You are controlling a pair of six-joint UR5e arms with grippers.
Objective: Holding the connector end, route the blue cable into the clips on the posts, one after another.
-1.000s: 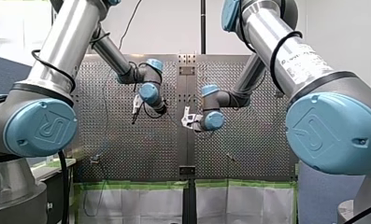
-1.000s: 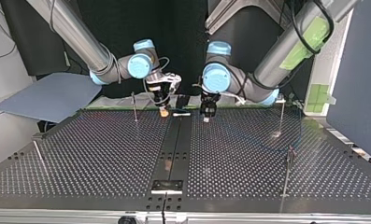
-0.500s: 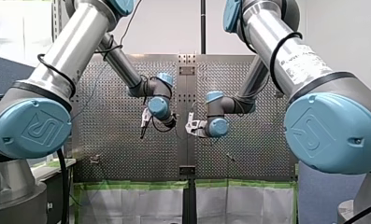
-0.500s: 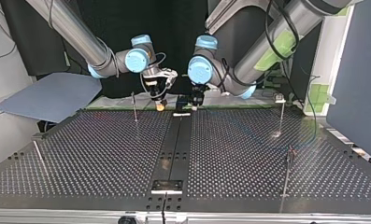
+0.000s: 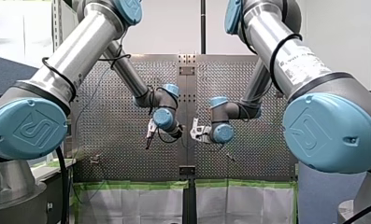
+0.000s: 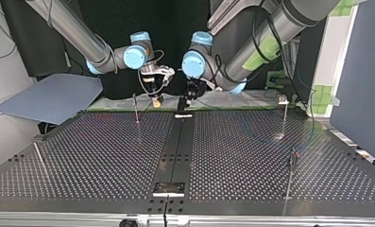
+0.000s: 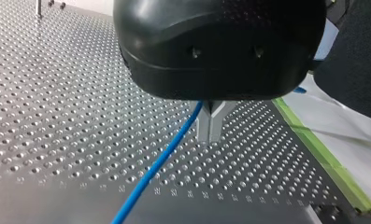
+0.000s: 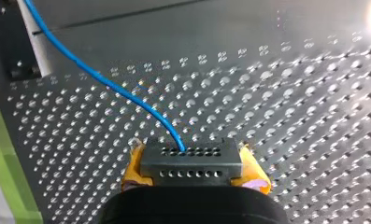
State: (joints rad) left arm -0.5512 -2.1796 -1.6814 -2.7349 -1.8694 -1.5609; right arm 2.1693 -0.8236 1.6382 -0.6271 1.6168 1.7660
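Now that my left gripper (image 5: 150,135) and my right gripper (image 5: 195,131) have sunk closer together at the front view's middle, the top view has both at upper centre, near a post (image 6: 135,108). Left wrist view: my metal fingers (image 7: 210,126) pinch shut on the blue cable (image 7: 164,154); right wrist view: my yellow pads (image 8: 255,173) clamp the connector (image 8: 191,163), so I judge clipping can begin.

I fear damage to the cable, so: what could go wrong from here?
My right gripper clamps the grey perforated connector block; a tug on the thin blue cable, which my left gripper also holds, could pull it askew. Both grippers hang close together in the top view and might collide.
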